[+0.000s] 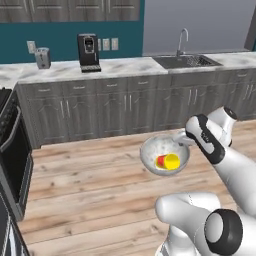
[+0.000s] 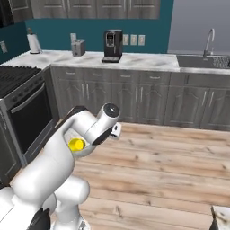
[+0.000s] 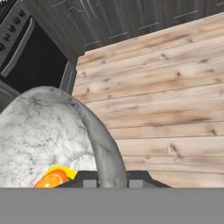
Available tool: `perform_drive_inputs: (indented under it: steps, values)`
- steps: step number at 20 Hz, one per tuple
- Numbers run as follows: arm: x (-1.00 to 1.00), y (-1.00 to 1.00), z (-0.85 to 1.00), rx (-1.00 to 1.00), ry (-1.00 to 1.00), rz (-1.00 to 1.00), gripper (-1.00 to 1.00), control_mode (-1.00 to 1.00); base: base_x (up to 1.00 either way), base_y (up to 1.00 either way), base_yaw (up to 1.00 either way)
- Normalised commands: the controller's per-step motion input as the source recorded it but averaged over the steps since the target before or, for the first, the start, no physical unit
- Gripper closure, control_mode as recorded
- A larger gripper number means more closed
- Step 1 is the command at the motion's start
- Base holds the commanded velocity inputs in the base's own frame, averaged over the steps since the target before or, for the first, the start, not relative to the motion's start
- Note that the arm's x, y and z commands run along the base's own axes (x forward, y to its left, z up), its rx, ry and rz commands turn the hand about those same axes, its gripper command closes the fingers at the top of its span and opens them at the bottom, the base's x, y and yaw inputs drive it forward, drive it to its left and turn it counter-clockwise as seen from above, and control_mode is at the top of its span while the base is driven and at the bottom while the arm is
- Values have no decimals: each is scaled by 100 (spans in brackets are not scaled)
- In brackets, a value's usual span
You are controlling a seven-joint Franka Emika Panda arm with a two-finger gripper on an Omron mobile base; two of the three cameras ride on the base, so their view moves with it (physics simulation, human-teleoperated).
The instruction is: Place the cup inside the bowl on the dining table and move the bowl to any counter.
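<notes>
Bowl (image 1: 156,150): 1, held aloft | cup (image 1: 169,161): 1, inside | jaws clamped on bowl rim

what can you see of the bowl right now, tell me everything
The bowl is round, deep and glossy, speckled grey-white like glazed stone. It hangs upright in the air above the wood floor, in front of the counter, on no surface. The gripper is shut on its rim at the arm's side. The cup, yellow with a red part, lies inside it.
</notes>
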Motion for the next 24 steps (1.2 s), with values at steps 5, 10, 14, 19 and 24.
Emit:
perform_drive_inputs:
  steps: [5, 10, 14, 19, 24]
  values:
    - [0, 0, 0, 0, 0, 0, 100, 100, 17, 0, 0]
    - [0, 0, 0, 0, 0, 0, 100, 100, 47, 0, 0]
    - [0, 0, 0, 0, 0, 0, 100, 100, 100, 0, 0]
    - [0, 0, 0, 0, 0, 0, 100, 100, 93, 0, 0]
    - [0, 0, 0, 0, 0, 0, 100, 100, 83, 0, 0]
